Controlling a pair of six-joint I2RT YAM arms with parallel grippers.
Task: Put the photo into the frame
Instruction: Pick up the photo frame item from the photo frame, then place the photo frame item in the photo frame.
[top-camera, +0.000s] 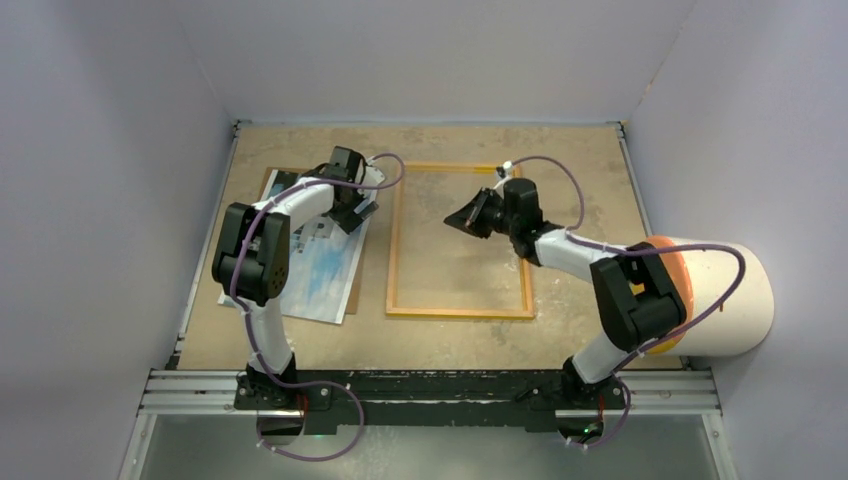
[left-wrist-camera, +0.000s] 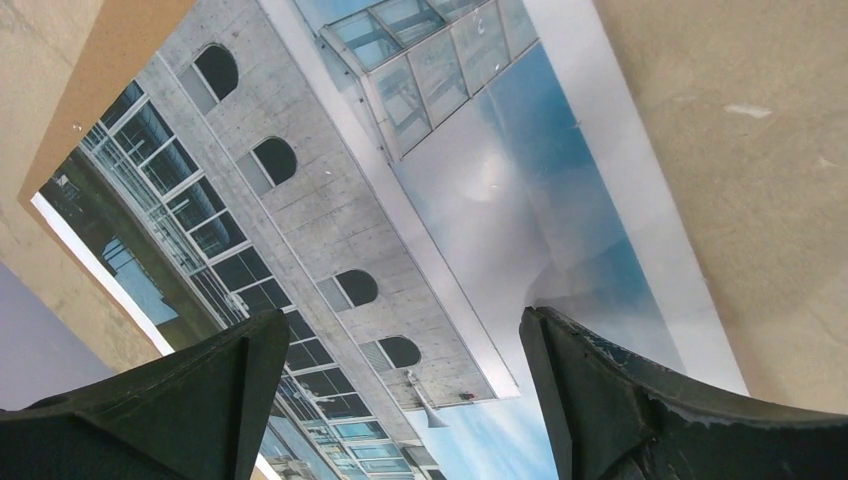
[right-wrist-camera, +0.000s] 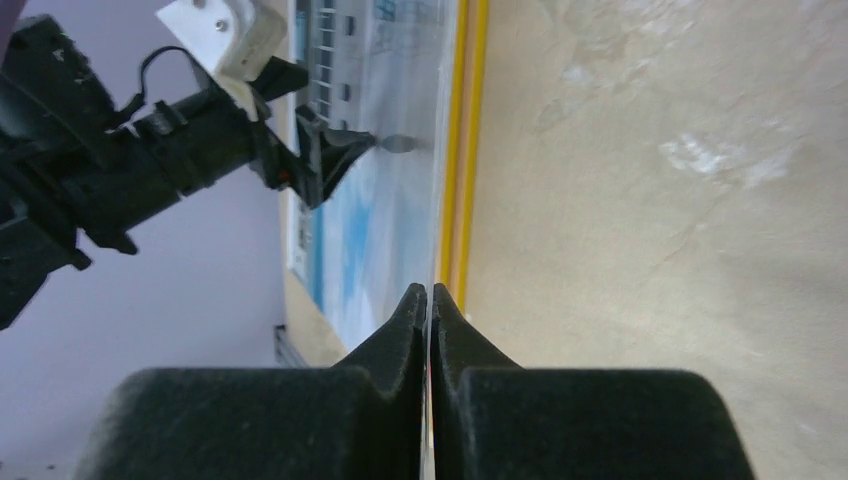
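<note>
The photo (top-camera: 322, 268), a white building against blue sky, lies face up at the left on a brown backing board (top-camera: 358, 285). My left gripper (top-camera: 352, 212) hovers just above the photo's far end. In the left wrist view it (left-wrist-camera: 405, 315) is open, with the fingers apart over the print (left-wrist-camera: 330, 200) and nothing between them. The yellow frame (top-camera: 460, 312) lies flat in the middle of the table. My right gripper (top-camera: 450, 222) is over the frame's inside, pointing left. In the right wrist view it (right-wrist-camera: 430, 288) is shut, with the edge of a thin clear sheet in it. The frame's left rail (right-wrist-camera: 465, 150) and the photo (right-wrist-camera: 370, 220) lie beyond it.
A large white roll with an orange end (top-camera: 720, 295) lies at the right edge beside the right arm. Grey walls close in the table on three sides. A metal rail (top-camera: 430, 392) runs along the near edge. The backing board's edge also shows in the left wrist view (left-wrist-camera: 120, 50).
</note>
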